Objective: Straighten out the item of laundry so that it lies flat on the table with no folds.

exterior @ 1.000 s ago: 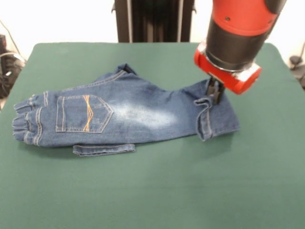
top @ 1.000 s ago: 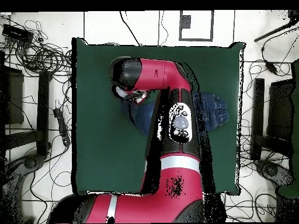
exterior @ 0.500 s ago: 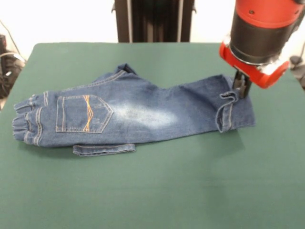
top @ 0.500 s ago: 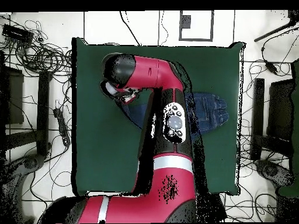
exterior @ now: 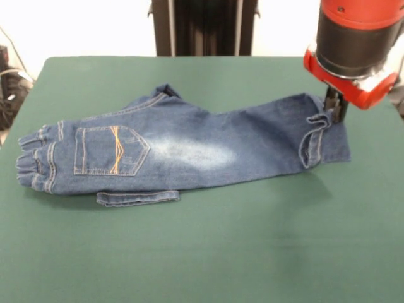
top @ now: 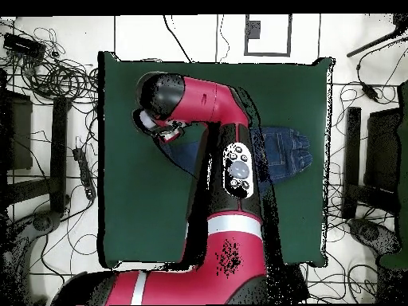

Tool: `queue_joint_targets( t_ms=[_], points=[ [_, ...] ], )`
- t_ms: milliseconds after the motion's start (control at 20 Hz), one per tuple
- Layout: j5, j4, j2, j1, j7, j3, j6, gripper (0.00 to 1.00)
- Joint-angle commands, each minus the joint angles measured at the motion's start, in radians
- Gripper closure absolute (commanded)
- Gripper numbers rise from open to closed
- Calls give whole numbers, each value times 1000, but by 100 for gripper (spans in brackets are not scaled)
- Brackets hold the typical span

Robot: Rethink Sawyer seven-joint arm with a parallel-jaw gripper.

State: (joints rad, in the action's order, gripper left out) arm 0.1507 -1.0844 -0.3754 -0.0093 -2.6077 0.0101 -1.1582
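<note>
My gripper (exterior: 336, 106) is closed on the cuff of the jeans (exterior: 189, 148), at the far right end of the leg. My arm (top: 227, 143) comes down steeply from above. The denim is faded in the middle and lies stretched across the green felt table (exterior: 208, 252), one hem folded under.

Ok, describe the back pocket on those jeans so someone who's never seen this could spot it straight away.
On the green table lie small blue jeans, sideways in the front view, waistband at the picture's left. Just inside that gathered waistband sits the back pocket. It alone carries orange wavy stitching down its middle.
</note>
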Motion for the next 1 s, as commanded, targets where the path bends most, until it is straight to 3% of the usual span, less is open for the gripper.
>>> queue_joint_targets(
  t_ms=[50,250,450,1000],
  points=[
    [102,-235,-51,34,-219,-34,20,100],
    [124,-335,-94,25,-149,-46,28,100],
    [160,-392,-97,35,-174,-50,98,100],
    [157,-379,-20,65,-165,-54,206,100]
  ],
)
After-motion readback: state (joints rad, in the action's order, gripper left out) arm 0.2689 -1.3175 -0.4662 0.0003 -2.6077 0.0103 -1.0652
